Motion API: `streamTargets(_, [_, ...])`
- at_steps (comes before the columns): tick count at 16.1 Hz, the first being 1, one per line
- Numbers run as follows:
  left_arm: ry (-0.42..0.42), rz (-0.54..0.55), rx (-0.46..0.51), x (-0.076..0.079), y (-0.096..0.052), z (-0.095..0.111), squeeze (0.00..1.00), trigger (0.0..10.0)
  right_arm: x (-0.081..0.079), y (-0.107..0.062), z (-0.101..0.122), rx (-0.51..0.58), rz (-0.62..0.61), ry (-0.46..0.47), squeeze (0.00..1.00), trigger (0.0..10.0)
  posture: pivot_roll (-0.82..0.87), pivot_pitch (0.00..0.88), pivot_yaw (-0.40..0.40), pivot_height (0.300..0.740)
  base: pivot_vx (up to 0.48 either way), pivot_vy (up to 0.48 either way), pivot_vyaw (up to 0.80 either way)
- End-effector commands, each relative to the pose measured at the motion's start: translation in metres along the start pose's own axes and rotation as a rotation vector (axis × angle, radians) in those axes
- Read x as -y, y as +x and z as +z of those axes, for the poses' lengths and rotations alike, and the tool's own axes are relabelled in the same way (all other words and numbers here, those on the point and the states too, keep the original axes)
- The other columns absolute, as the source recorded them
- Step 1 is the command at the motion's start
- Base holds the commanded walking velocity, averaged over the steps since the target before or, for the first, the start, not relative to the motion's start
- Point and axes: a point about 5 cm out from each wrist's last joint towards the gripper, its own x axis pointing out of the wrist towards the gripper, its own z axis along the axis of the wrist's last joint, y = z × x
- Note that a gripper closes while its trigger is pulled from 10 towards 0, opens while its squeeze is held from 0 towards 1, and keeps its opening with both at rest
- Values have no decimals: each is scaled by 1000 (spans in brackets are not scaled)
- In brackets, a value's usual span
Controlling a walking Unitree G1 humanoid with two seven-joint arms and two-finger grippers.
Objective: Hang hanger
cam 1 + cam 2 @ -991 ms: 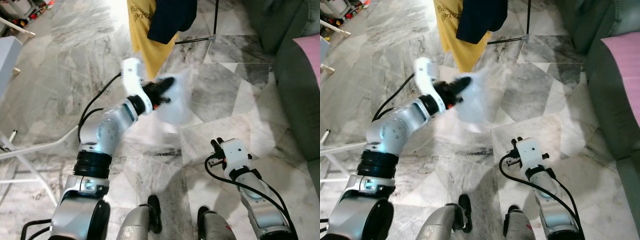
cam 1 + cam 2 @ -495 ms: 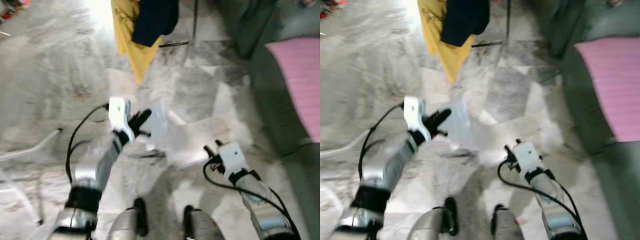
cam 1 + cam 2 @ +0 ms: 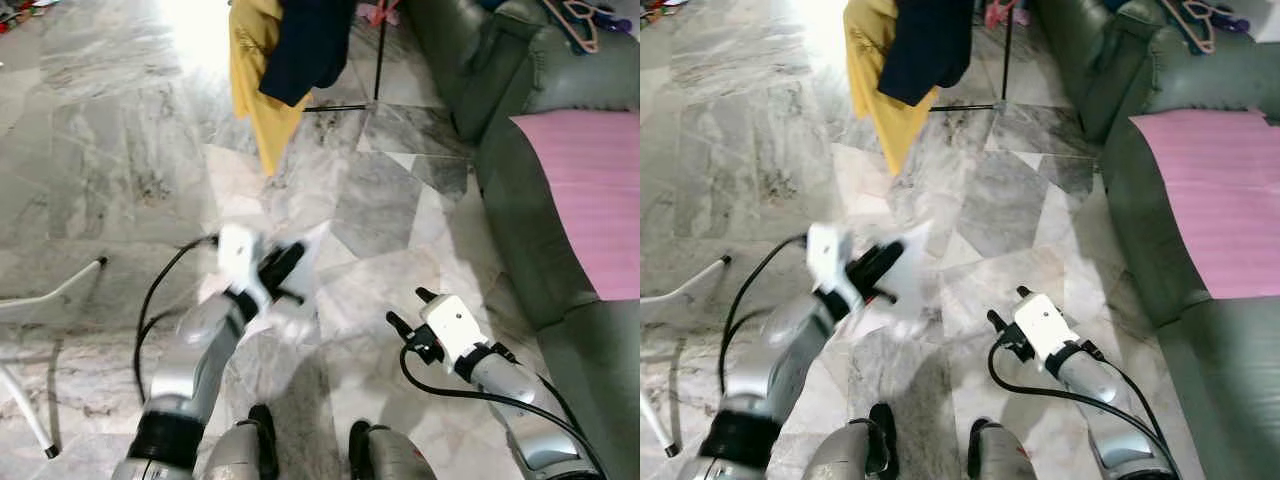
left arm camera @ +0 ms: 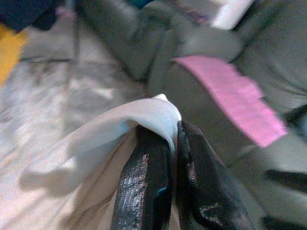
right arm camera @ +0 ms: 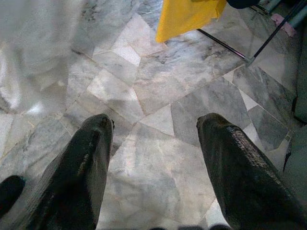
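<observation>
The hanging looks not yet done: the left gripper (image 3: 283, 268) is clamped on a pale white garment (image 4: 96, 139), raised above the marble floor (image 3: 120, 150) well short of the clothes rack (image 3: 380, 50), and no hanger can be made out in its hold. The right gripper (image 5: 153, 158) hangs low nearer the robot, fingers apart and empty. A yellow garment (image 3: 255, 70) and a navy garment (image 3: 315, 40) already hang on that rack, with the green sofa (image 3: 520, 200) and its pink cloth (image 3: 590, 190) to the rack's right.

My left gripper (image 3: 290, 262) has dropped lower and nearer me, white cloth (image 3: 305, 268) pinched; the sofa (image 3: 520, 190) has swung into view.
</observation>
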Motion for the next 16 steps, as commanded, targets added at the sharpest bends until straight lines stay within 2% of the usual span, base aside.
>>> streamTargets(1, [-14,-129,17,15,8,13,0,10000,1,-3,0,-7,8,4,1000,10000,-182,248,7,740,0,0,0])
streamTargets(2, [-31,-190,21,20,10,21,0,10000,3,-3,3,4,11,8,1000,10000,-183,252,13,740,0,0,0])
streamTargets(4, [-31,-229,33,21,15,30,0,10000,4,-3,4,4,4,4,1000,10000,-160,240,18,740,0,0,0])
streamTargets(5, [-19,-221,65,17,21,39,0,10000,4,-2,3,5,6,7,1000,10000,-157,225,10,740,0,0,0])
streamTargets(7, [-15,-128,83,6,23,38,0,10000,0,0,1,0,7,-4,1000,10000,-162,208,-10,740,0,0,0])
streamTargets(8, [-45,-66,100,-1,23,36,0,10000,-3,2,5,3,11,-7,1000,10000,-174,199,-40,740,0,0,0])
streamTargets(10, [-29,13,52,-11,22,15,0,10000,-6,2,4,-23,52,-38,1000,10000,-189,172,-122,740,0,0,0])
streamTargets(11, [-50,69,37,-17,21,4,0,10000,-4,0,3,-32,72,-37,1000,10000,-183,158,-137,740,0,0,0])
streamTargets(13, [-68,146,41,-23,19,-5,0,10000,-1,3,1,-42,82,-44,1000,10000,-188,151,-125,740,0,0,0])
streamTargets(16, [-82,121,57,-16,21,-6,0,10000,-3,15,10,16,23,-16,1000,10000,-170,140,-61,740,0,0,0])
